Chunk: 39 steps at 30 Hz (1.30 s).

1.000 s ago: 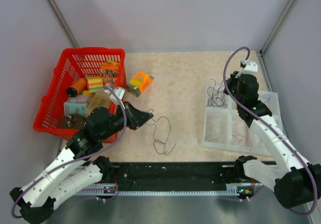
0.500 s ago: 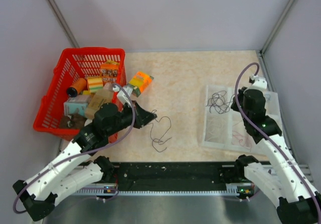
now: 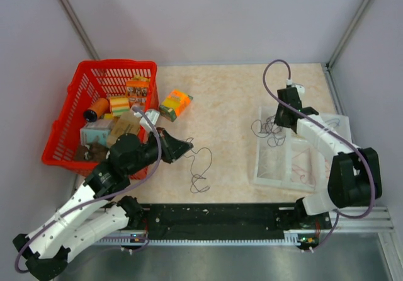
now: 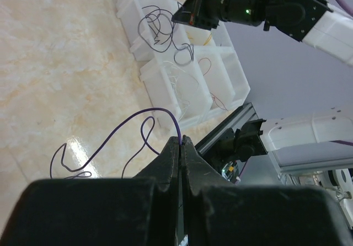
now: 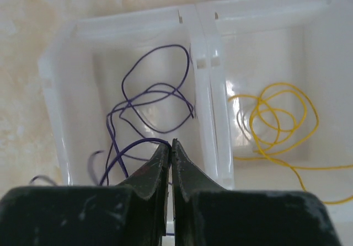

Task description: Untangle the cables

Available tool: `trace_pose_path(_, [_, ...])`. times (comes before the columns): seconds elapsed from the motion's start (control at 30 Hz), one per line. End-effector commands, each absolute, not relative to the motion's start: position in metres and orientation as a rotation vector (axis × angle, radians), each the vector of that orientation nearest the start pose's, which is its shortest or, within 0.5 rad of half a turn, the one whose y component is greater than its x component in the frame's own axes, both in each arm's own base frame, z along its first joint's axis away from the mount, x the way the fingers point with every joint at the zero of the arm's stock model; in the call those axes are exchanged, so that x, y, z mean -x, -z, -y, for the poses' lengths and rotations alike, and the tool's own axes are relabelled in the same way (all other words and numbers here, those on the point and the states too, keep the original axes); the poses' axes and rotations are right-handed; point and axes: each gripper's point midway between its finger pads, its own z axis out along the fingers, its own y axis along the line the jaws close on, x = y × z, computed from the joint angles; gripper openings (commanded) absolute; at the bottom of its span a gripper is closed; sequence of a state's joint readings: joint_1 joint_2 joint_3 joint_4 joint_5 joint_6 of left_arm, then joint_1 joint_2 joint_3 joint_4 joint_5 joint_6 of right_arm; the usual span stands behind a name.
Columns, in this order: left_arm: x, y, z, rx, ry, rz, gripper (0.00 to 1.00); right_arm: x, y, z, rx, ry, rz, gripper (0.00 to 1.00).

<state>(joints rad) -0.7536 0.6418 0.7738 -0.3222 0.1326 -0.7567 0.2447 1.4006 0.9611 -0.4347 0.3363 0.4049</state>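
A thin purple cable (image 3: 199,166) lies in loose loops on the table at centre. My left gripper (image 3: 186,146) is shut on its upper end; the left wrist view shows the cable (image 4: 113,137) running out of the closed tips (image 4: 181,140). A white divided tray (image 3: 256,179) stands at the right. My right gripper (image 3: 279,122) is over its far-left compartment, shut on one strand of a bundle of purple cables (image 5: 148,98); the tips (image 5: 170,143) pinch it. A yellow cable (image 5: 282,118) coils in the compartment beside it.
A red basket (image 3: 62,128) full of small boxes and spools stands at the left, with an orange and green box (image 3: 175,104) beside it. Grey walls close in the table. The black rail (image 3: 214,221) runs along the near edge.
My right gripper has come down over the tray's far-left compartment, still shut on a purple strand. My left gripper has hardly moved.
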Motion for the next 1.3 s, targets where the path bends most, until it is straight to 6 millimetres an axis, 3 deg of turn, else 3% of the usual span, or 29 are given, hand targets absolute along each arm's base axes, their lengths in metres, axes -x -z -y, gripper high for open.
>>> trace_pose_path(0.0, [-0.166, -0.303, 0.222, -0.096, 1.174, -1.875, 0.00, -0.394, -0.135, -0.039, -0.391, 0.105, -2.281, 0.00])
trace_pose_path(0.2, [-0.166, -0.302, 0.221, -0.102, 1.165, -1.880, 0.00, -0.423, -0.139, -0.032, -0.366, 0.153, -2.273, 0.00])
trace_pose_path(0.27, [-0.166, -0.301, 0.222, -0.106, 1.164, -1.886, 0.00, -0.422, -0.137, -0.031, -0.346, 0.167, -2.284, 0.00])
trace_pose_path(0.57, [-0.169, -0.293, 0.226, -0.102, 1.168, -1.898, 0.00, -0.361, -0.109, -0.014, -0.346, 0.251, -2.356, 0.00])
trace_pose_path(0.67, [-0.171, -0.290, 0.230, -0.116, 1.168, -1.916, 0.00, -0.352, -0.101, -0.022, -0.299, 0.204, -2.388, 0.01])
trace_pose_path(0.77, [-0.173, -0.287, 0.233, -0.122, 1.162, -1.928, 0.00, -0.351, -0.099, -0.040, -0.245, 0.099, -2.426, 0.16])
trace_pose_path(0.87, [-0.172, -0.290, 0.233, -0.117, 1.172, -1.926, 0.00, -0.344, -0.106, -0.045, -0.234, 0.065, -2.437, 0.30])
trace_pose_path(1.03, [-0.169, -0.291, 0.227, -0.107, 1.164, -1.915, 0.00, -0.332, -0.147, -0.059, -0.155, 0.032, -2.356, 0.49])
trace_pose_path(1.2, [-0.173, -0.287, 0.225, -0.105, 1.125, -1.925, 0.00, -0.321, -0.172, -0.108, 0.048, -0.025, -2.300, 0.73])
trace_pose_path(1.27, [-0.173, -0.288, 0.226, -0.110, 1.133, -1.924, 0.00, -0.328, -0.170, -0.125, 0.133, -0.079, -2.303, 0.75])
